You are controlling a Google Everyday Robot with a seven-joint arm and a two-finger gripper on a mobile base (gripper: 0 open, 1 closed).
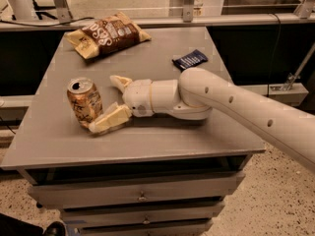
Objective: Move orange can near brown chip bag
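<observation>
The orange can (pixel 84 102) stands upright near the left front of the grey table (pixel 162 141), silver top up. The brown chip bag (pixel 107 34) lies at the table's far left. My gripper (pixel 107 101) is open, reaching in from the right just beside the can. One cream finger (pixel 109 120) lies low at the can's near side, touching or almost touching its base. The other finger (pixel 120 81) points past the can's far right side. The can is between the fingertips' reach but not enclosed.
A small dark blue wrapped bar (pixel 190 60) lies at the table's far right. My white arm (pixel 236 107) crosses the right half of the table. Drawers sit below the table top. Metal frames and a rail stand behind the table.
</observation>
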